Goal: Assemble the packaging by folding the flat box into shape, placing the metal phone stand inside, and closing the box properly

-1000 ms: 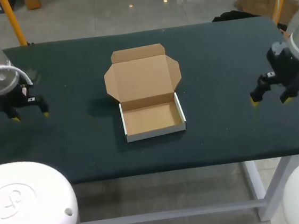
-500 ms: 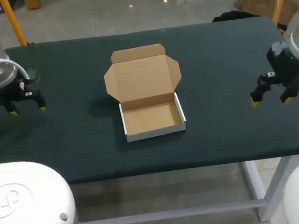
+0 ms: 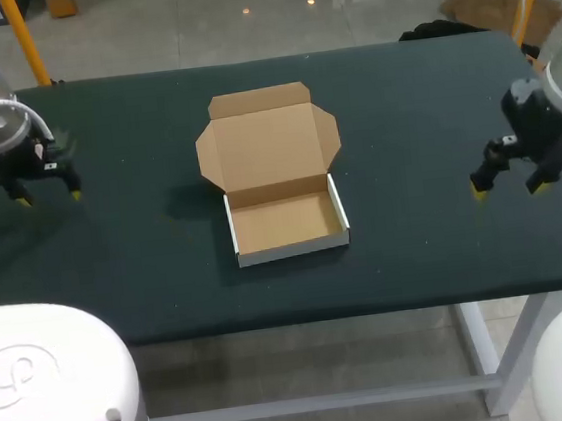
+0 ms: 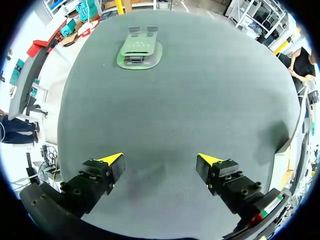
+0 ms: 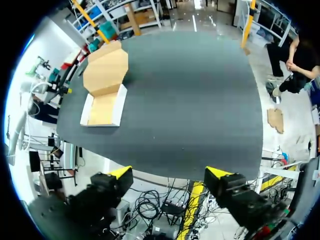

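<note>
- The left gripper point(image 3: 49, 198) hangs over the far left part of the table point(image 3: 401, 107). Its two yellow-tipped fingers stand wide apart and only the dark cloth shows between them.
- In the left wrist view the same gripper point(image 4: 161, 160) points down at the bare cloth, and neither finger touches anything.
- Ahead of those fingers and well apart from them, the metal phone stand point(image 4: 140, 50) lies flat on the cloth near the table's edge. It is a greenish-grey plate with rounded corners and a folded part on top.
- The right gripper point(image 3: 507, 187) hangs over the right side of the table, roughly level with the box's tray in the head view. Its fingers are also spread, with nothing clamped between them.
- In the right wrist view this gripper point(image 5: 170, 172) looks out across the table, which lies ahead of its tips.
- The box point(image 3: 288, 225) sits in the middle of the table, between the two arms and well apart from both.
- Its tray is folded up, with white outer walls and a brown inside whose whole floor shows.
- The lid point(image 3: 267, 147) is open and tilts back, raised off the cloth, on the tray's far side. Small flaps stick out at its sides and a tuck flap runs along its far edge.
- From the right wrist view the box point(image 5: 102, 107) lies far ahead of the gripper and off to one side, with the lid point(image 5: 106, 70) beyond the tray.
</note>
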Robot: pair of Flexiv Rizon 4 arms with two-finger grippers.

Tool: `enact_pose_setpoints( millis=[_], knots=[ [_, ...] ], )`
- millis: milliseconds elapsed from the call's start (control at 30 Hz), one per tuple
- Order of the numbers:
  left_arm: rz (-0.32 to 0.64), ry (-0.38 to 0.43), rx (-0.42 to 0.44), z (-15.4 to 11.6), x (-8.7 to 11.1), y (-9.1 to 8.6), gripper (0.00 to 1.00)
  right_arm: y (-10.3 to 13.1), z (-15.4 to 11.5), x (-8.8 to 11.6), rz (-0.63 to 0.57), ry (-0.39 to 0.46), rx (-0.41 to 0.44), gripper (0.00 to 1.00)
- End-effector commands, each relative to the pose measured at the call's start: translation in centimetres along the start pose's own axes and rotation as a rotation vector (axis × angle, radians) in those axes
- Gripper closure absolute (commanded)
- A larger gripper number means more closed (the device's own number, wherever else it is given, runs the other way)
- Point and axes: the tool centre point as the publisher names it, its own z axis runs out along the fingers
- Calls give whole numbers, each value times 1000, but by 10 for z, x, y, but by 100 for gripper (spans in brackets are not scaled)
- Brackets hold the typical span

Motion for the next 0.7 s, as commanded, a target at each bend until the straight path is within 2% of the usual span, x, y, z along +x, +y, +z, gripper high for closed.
enact_pose_setpoints(
  millis=[33,700],
  knots=[
    [-2,6,-14,6,-7,-11,0,0,-1,0,1,-4,4,0],
    [10,-1,-21,18,-26,-35,0,0,-1,0,1,-4,4,0]
  ],
)
